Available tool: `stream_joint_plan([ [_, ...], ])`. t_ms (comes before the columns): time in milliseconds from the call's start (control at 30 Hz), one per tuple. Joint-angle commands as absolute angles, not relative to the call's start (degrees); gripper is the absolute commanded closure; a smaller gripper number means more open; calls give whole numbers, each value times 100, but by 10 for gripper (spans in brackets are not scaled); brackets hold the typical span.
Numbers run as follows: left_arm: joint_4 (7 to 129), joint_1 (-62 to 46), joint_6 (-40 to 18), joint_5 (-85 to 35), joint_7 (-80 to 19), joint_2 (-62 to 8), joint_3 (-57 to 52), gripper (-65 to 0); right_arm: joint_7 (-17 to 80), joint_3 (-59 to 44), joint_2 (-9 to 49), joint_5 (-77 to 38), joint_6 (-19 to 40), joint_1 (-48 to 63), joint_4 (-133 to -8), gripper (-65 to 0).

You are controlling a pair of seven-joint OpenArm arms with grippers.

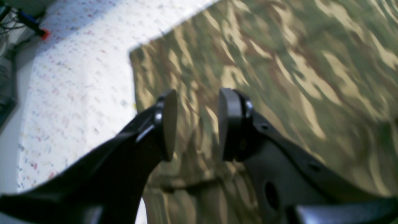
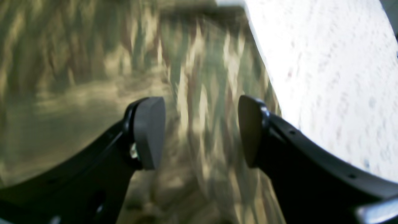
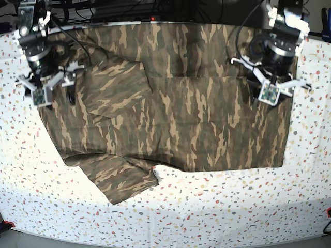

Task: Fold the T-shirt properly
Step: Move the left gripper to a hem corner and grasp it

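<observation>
In the base view the T-shirt (image 3: 170, 113) lies spread over the far half of the speckled bench (image 3: 217, 206), reaching its far edge, with one short sleeve (image 3: 121, 181) stretched toward the near left and another fold of sleeve (image 3: 111, 88) lying on the body at the far left. Only this view shows the whole garment and both arms at once. At the far left corner the right arm hangs over the shirt's left edge, wrist pointing down, right gripper (image 3: 44, 85) above the cloth. Its own wrist camera, blurred, gives what the overview cannot: the two pads (image 2: 149, 137) stand wide apart with nothing between them, camouflage cloth beneath and the shirt's edge against white bench (image 2: 326, 77) to the side. At the far right corner the left arm is posed likewise over the shirt's right edge, left gripper (image 3: 270, 88) above the fabric. Its wrist view shows its fingers (image 1: 169, 124) parted by a moderate gap, holding nothing, with a shirt corner (image 1: 133, 53) and bare bench (image 1: 77, 77) beyond them.
</observation>
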State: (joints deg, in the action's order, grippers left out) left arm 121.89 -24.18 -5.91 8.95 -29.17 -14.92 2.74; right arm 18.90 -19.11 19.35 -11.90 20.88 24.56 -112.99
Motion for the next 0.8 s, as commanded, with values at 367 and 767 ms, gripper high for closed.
stream_joint_plan([
  [367,11550,-434,-532,836,-2447,-1527,268,-215,3048,-1946,1986,-1975,2106,674,-11410,-368],
  [767,8978,1859,-545,71,-2821,-1529,268,-215,3395,-1946,1999,-1975,2110,274,-11410,-368],
])
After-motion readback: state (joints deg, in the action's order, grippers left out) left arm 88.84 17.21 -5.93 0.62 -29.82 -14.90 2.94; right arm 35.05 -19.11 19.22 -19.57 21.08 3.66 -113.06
